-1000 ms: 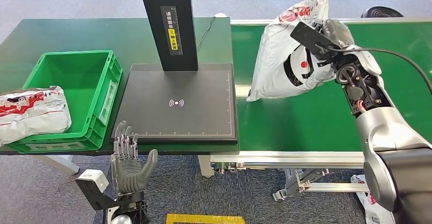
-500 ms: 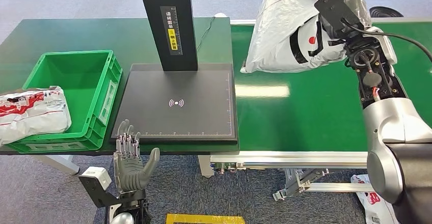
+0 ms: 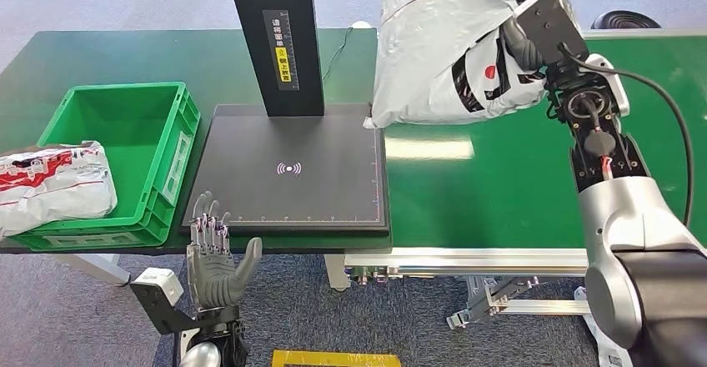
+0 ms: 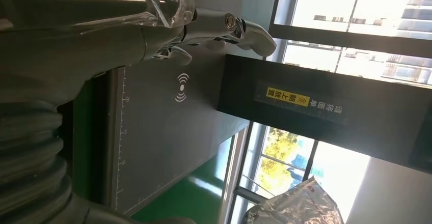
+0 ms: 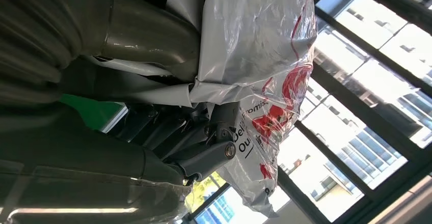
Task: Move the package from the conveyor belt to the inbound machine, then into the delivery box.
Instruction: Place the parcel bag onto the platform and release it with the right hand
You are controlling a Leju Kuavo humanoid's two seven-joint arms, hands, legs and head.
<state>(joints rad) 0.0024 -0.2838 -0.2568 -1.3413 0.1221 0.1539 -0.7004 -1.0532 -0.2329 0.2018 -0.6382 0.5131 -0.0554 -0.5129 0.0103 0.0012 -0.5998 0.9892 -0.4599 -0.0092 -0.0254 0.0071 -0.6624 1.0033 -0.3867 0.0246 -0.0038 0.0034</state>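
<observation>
The package (image 3: pixel 446 58) is held aloft, upper centre-right of frame, with the right hand (image 3: pixel 521 46) fingers closed around it. The scanner pad (image 3: pixel 292 171) lies lower left of it. The left hand (image 3: pixel 213 263) hangs spread and empty.

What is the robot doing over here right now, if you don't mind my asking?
The robot's right hand holds a white package in the air, above the green conveyor belt near the edge of the black scanning pad. Its left hand waits open below the table edge. Another package lies on the rim of the green box.
</observation>
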